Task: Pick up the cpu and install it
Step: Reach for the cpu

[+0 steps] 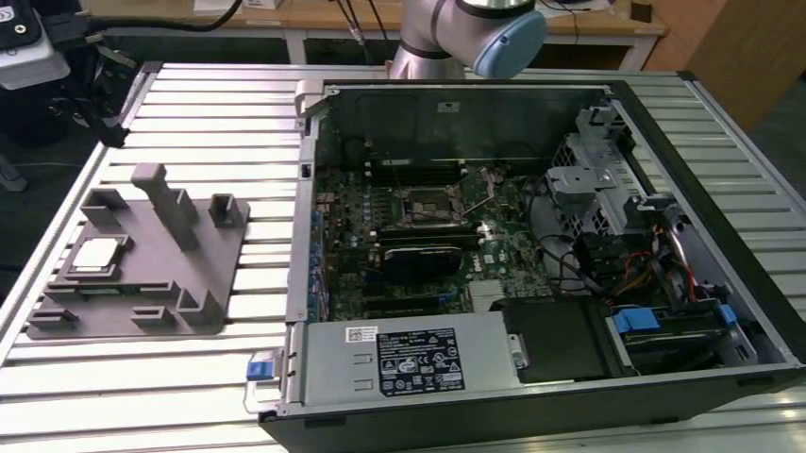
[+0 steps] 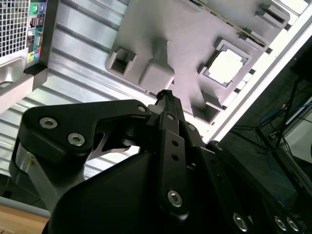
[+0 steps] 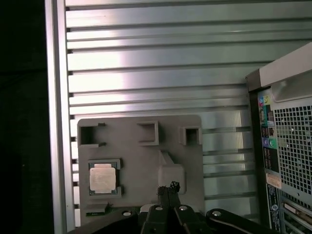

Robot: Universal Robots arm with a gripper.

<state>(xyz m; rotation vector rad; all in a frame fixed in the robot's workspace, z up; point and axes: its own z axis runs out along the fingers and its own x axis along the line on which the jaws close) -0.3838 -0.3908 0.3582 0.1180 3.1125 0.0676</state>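
The cpu (image 1: 98, 255), a small square chip with a shiny silver top, lies flat in a pocket of the grey plastic fixture tray (image 1: 151, 293) at the exterior view's left. It also shows in the first wrist view as the cpu (image 3: 103, 177) and in the second wrist view as the cpu (image 2: 225, 66). My gripper (image 3: 168, 187) hangs well above the tray (image 3: 141, 161), off to one side of the chip, with its black fingers (image 2: 165, 97) pressed together and nothing between them. The open computer case (image 1: 504, 236) holds the motherboard with its square socket (image 1: 428, 208).
The tray carries raised posts (image 1: 164, 198) and empty pockets (image 3: 147, 132). The slatted metal table (image 1: 214, 104) has an edge close beside the tray. The case's rear wall with ports (image 3: 287, 161) stands beside the tray. The arm's base (image 1: 466, 38) rises behind the case.
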